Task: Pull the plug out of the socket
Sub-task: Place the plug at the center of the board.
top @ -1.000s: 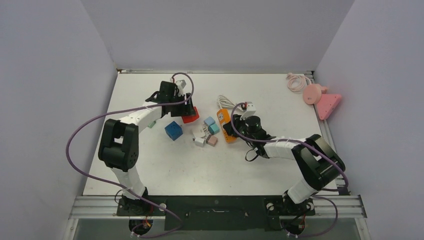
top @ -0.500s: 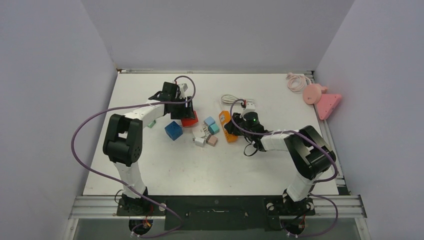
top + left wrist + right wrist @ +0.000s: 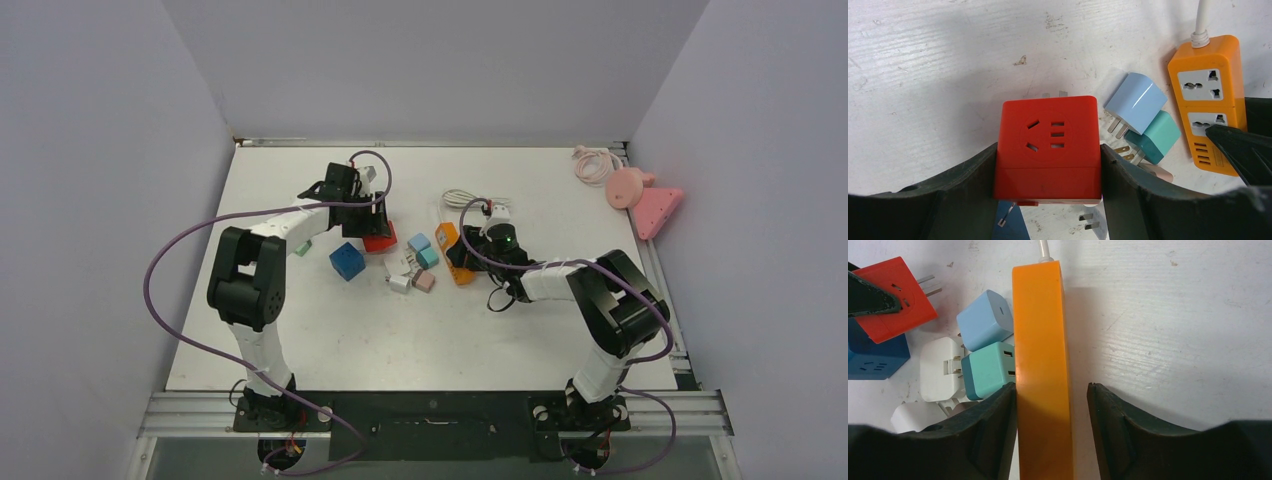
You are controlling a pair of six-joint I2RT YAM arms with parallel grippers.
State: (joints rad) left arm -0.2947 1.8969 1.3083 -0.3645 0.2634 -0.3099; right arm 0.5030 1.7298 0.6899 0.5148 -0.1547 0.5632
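A red cube plug (image 3: 1048, 145) with a socket face on top sits in my left gripper (image 3: 1048, 165), both fingers pressed on its sides. Its prongs (image 3: 928, 285) are bare, apart from the orange power strip (image 3: 1042, 340). In the top view the red cube (image 3: 380, 238) is left of the strip (image 3: 452, 252). My right gripper (image 3: 1050, 387) straddles the strip's middle. Its left finger touches the strip and a gap shows at the right finger. The strip's sockets (image 3: 1205, 100) are empty.
A light blue plug (image 3: 418, 242), a teal plug (image 3: 429, 257), white plugs (image 3: 398, 265) and a pink one (image 3: 425, 282) lie between the red cube and the strip. A blue cube (image 3: 347, 261) lies beside the left gripper. The strip's white cable (image 3: 465, 198) coils behind. Pink items (image 3: 640, 195) sit far right.
Over the last second both arms came down lower, the right gripper settling around the strip's middle. In the last half second almost nothing moved.
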